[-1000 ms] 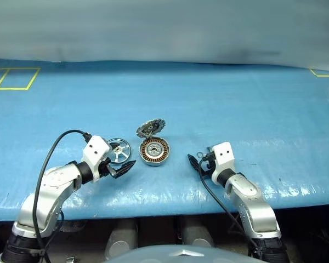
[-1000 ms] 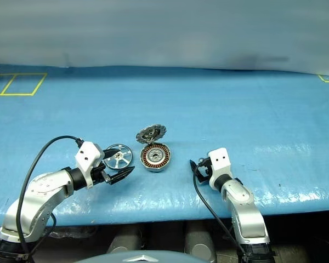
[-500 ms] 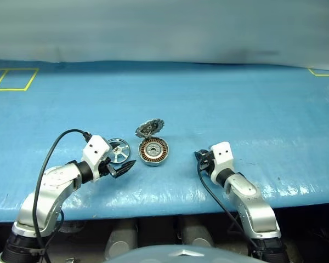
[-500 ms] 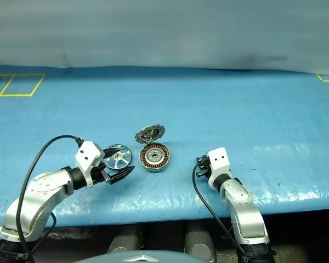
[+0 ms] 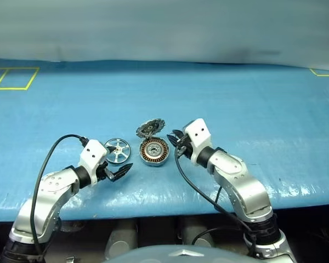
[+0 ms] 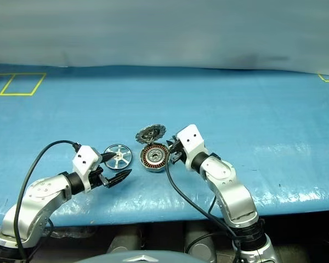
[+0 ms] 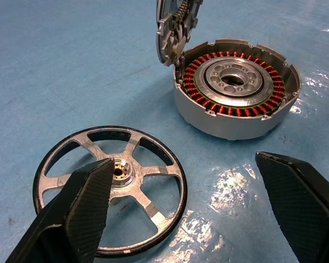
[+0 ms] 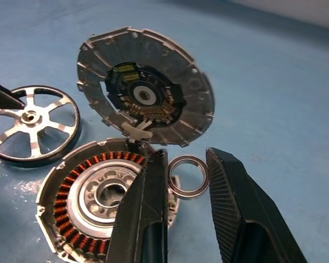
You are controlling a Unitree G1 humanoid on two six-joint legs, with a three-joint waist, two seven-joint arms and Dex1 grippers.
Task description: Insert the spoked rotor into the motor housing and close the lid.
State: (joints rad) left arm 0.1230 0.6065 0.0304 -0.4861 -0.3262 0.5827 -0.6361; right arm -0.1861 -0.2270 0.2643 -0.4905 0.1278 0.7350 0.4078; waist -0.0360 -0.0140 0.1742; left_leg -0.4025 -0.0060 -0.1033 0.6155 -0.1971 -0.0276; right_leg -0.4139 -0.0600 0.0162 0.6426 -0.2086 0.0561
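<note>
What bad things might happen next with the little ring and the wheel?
1. The right tool pinches the small ring by its edges above the motor housing; it might slip and drop among the copper windings.
2. The lid stands open right behind that tool, so a bump might knock it shut before the spoked rotor goes in.
3. The open left tool hangs above the rotor and might nudge it.

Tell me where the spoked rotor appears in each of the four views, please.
Left eye view: spoked rotor lies flat on the blue table, left of the motor housing.
Right eye view: same place, left of the housing.
Left wrist view: lower left, partly behind one finger.
Right wrist view: at the left edge.
Shared landmark: the housing's copper windings with the lid standing open.
</note>
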